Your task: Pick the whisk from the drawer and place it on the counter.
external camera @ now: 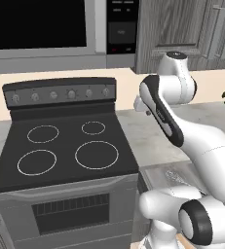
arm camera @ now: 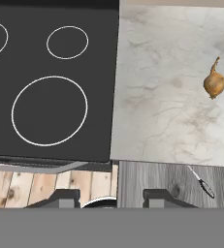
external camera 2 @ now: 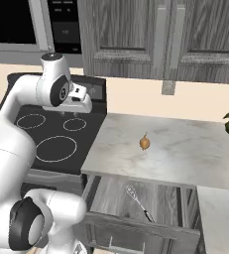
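One whisk (external camera 2: 138, 202) in open drawer (external camera 2: 111, 196) | fingers (arm camera: 65, 197) apart, empty | no legible writing

The arm (external camera: 201, 146) was glossy white, built of thick rounded links with smooth, swollen shells. Dark grey to black bands ringed its joints, and a long dark stripe ran along one upper link. A round dark cap with a grey disc closed the elbow joint. The wrist ended in a small white block. The pincer (arm camera: 109, 197) showed two short dark, blocky fingertips.
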Available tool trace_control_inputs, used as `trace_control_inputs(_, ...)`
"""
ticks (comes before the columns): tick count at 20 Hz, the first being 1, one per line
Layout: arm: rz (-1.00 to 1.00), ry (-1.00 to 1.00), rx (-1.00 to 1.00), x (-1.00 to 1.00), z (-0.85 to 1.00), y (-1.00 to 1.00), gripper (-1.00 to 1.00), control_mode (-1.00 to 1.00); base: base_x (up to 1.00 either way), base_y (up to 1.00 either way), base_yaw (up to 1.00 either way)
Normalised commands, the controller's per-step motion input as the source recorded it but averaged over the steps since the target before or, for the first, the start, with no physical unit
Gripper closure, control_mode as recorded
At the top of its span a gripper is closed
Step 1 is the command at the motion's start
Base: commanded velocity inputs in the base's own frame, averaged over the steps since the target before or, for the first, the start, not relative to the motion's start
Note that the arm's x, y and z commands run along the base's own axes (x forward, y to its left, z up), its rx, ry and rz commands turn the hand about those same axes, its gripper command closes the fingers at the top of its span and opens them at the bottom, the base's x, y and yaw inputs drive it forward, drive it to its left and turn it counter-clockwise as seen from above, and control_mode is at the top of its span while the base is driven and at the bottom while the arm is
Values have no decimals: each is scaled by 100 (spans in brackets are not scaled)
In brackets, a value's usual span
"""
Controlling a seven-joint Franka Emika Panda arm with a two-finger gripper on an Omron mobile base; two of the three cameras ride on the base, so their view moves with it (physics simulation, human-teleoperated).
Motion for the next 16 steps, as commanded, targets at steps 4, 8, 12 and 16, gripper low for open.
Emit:
trace_control_inputs(4,0,0,0,0,0,0,-100,100,0,0,0)
trace_control_inputs(8,0,0,0,0,0,0,-100,100,-1,2,-2)
trace_control_inputs(12,0,0,0,0,0,0,-100,100,-11,13,-16)
trace_control_inputs(16,0,0,0,0,0,0,-100,100,-13,15,-32)
